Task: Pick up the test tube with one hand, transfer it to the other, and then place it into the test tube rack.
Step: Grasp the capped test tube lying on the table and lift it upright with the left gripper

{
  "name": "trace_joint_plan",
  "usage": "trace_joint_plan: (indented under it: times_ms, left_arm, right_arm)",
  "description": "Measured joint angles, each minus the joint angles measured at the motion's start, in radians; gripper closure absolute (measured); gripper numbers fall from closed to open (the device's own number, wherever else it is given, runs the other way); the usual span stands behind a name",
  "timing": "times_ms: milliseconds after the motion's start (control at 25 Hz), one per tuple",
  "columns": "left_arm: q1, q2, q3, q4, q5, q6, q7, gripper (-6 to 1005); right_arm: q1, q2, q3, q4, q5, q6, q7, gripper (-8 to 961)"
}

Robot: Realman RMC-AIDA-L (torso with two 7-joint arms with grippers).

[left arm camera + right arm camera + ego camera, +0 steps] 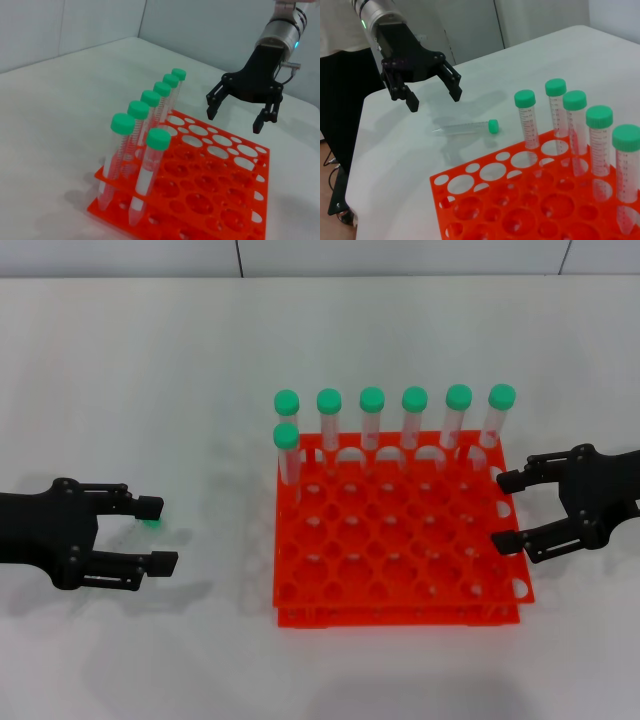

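Item 1, my left gripper (157, 535): jaws standing apart, holding nothing, hovering above the tabletop (150, 360) toward its left edge. In the right wrist view it is hanging (434, 96) fingers down from a silver wrist with a green light.

Item 2, the test tube (466, 127): lying on its side on the tabletop, under and just beyond my left gripper, green cap pointing toward the rack. From the head view only the cap (151, 523) is showing, between my left fingers. It is lying apart from the rack's left edge, with bare table between them.

Item 3, my right gripper (508, 511): jaws standing apart, empty, hovering at the right edge of the test tube rack (400, 540). In the left wrist view it is hanging (238, 111) over the rack's far side, blue light on its silver wrist.

Item 4, the rack: orange-red, sitting near the middle of the tabletop. Six green-capped tubes (415, 425) are standing upright along its far edge; a seventh (287, 452) is standing at the left end of the next row. The remaining holes are standing open.

Item 5, surface: white tabletop, open room lying along its near and far edges; pale wall panels (400, 255) are running behind it.
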Motion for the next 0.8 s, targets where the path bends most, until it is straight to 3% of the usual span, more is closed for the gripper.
trace_joint_plan:
  times_ms: [800]
  left_arm:
    - [-0.001, 0.003, 0.000, 0.016, 0.000, 0.011, -0.051, 238]
  right_arm:
    - [-0.002, 0.000, 0.000, 0.000, 0.002, 0.001, -0.013, 124]
